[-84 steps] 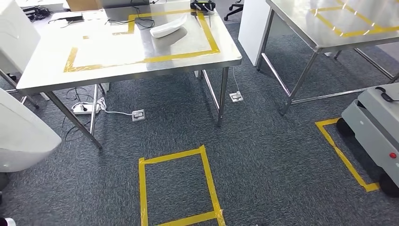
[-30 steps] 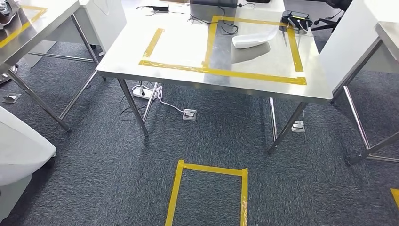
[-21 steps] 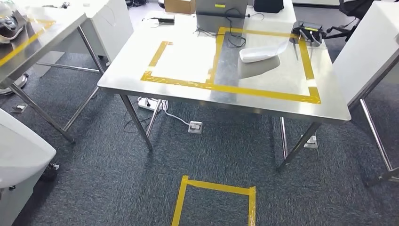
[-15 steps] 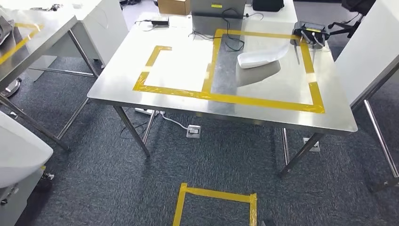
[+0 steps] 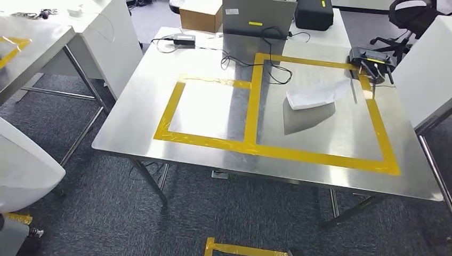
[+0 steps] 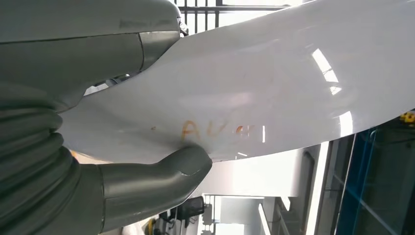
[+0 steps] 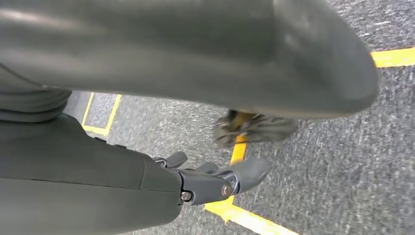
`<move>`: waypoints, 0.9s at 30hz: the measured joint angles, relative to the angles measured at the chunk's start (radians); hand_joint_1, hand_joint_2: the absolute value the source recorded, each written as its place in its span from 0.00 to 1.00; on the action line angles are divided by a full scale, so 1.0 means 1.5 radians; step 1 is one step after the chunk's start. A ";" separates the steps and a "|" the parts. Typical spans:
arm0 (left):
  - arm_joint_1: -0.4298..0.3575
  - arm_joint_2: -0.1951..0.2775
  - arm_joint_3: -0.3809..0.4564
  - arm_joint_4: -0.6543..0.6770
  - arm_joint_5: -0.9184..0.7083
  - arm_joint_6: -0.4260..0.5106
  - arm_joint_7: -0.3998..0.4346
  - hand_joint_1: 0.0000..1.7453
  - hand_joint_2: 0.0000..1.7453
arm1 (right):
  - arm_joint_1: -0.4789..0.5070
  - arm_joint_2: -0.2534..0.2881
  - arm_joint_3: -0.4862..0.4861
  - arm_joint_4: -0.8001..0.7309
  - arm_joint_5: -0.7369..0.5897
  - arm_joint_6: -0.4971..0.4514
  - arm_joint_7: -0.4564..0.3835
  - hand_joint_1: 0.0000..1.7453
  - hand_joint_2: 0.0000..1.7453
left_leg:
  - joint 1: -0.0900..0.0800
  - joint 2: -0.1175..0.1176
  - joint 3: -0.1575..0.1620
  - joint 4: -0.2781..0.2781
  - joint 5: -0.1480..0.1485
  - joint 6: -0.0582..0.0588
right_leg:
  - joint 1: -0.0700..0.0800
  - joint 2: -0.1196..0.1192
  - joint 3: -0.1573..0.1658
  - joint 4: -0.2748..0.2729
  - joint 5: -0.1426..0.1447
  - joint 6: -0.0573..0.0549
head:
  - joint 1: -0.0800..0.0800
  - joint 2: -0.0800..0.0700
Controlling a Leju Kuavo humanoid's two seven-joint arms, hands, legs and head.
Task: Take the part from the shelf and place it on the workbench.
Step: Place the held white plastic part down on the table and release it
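Part (image 6: 274, 83), white and glossy, held in the left robot hand (image 6: 88, 147), thumb (image 6: 166, 171) pressed under it beside a faint orange marking; seen also at the near left edge of the head view (image 5: 24, 170), low and well short of the desk (image 5: 133, 133). Right robot hand (image 7: 215, 181) hanging over grey carpet (image 7: 333, 161) with yellow tape, holding nothing, fingers loosely curled; hard to call wide or narrow. Carrying step in hand, by the look of it: pickup done, placing not yet begun. Farther off, yellow tape frames (image 5: 250, 101) on the desk, with another white part (image 5: 317, 95) already lying in the far right frame. Beyond that, cables, a cardboard box (image 5: 201, 15) and dark equipment along the far edge. Next move calls for closing on the near edge, lifting the left arm over it, and probably setting down in the bare left frame, away from the cables.
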 joint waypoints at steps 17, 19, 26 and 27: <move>0.001 0.023 0.002 0.023 0.006 -0.006 -0.011 1.00 1.00 | 0.000 -0.003 -0.001 0.000 0.000 -0.001 -0.001 0.00 0.00 | 0.001 0.004 0.005 0.183 -0.172 -0.038 | 0.004 0.023 -0.038 -0.169 0.158 -0.042 | 0.001 0.000; 0.001 0.025 0.002 0.025 0.005 -0.005 -0.010 1.00 1.00 | 0.001 -0.002 -0.001 0.000 0.000 -0.001 -0.002 0.00 0.00 | 0.005 -0.001 0.013 0.126 -0.117 -0.042 | 0.000 0.037 -0.032 -0.165 0.151 -0.036 | 0.001 0.000; -0.006 0.037 0.002 0.041 -0.036 0.022 -0.011 1.00 1.00 | 0.003 -0.003 -0.003 0.000 -0.008 -0.010 -0.014 0.00 0.00 | 0.010 -0.034 0.039 0.019 -0.056 -0.031 | -0.004 0.070 -0.033 -0.162 0.147 -0.019 | -0.001 0.000; -0.010 0.039 0.001 0.045 -0.055 0.032 -0.014 1.00 1.00 | 0.003 -0.003 -0.005 0.000 -0.010 -0.010 -0.014 0.00 0.00 | 0.011 -0.034 0.039 0.017 -0.054 -0.031 | -0.003 0.070 -0.033 -0.164 0.148 -0.028 | -0.001 0.000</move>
